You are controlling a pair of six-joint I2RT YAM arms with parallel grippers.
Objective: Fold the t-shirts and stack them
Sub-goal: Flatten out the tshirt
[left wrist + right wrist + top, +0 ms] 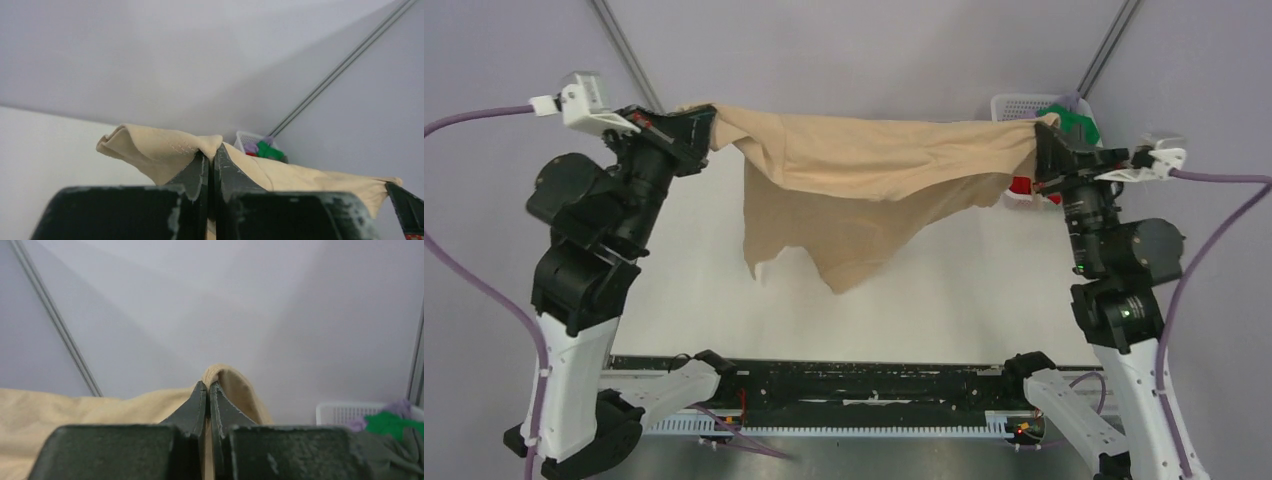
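I see my left gripper [707,128] and right gripper [1041,135] each clamped tight on the beige t-shirt [864,170] (stretched between them), above the worktop [984,300].

Bright, even light; soft shadows, sharp focus.

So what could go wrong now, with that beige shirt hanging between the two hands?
The left hand and right hand each pinch just a small fold of the soft beige cloth t-shirt, so it could slip out. It hangs lopsided, so it may land crumpled. The right hand is well clear of the white plastic mesh basket.
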